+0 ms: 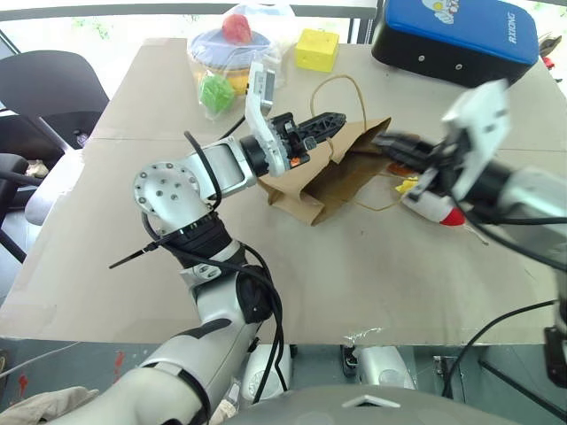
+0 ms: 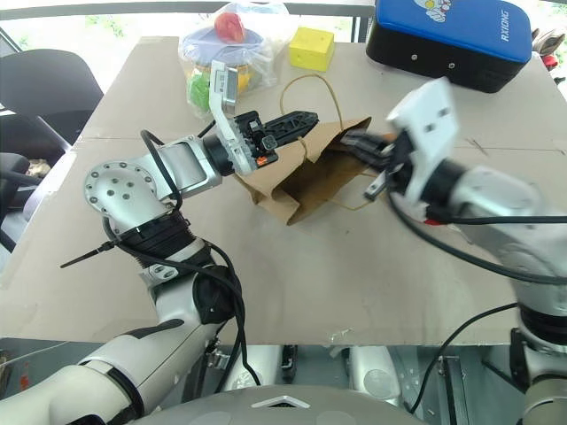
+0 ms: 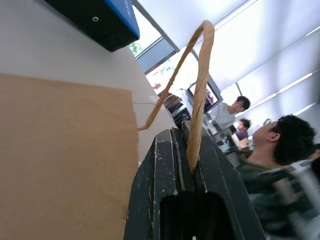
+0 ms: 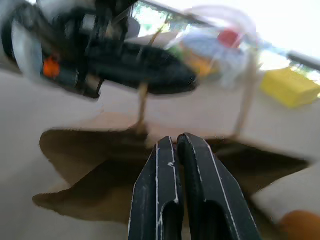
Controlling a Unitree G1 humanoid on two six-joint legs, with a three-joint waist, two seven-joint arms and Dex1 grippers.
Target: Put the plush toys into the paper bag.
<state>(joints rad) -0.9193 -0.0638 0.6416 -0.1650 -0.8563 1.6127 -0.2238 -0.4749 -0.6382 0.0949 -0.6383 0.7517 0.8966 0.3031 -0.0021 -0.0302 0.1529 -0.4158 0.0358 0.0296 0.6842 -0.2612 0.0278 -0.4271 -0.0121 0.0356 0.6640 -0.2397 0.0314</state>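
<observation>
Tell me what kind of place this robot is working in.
Probably an office or lab by big windows: a plain table, a black office chair beside it, and people seated in the background.

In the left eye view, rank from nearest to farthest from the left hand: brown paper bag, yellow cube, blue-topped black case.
1. Brown paper bag: the left hand grips its cord handle, bag just below.
2. Yellow cube: beyond the hand, at the table's far edge.
3. Blue-topped black case: far right corner.
</observation>
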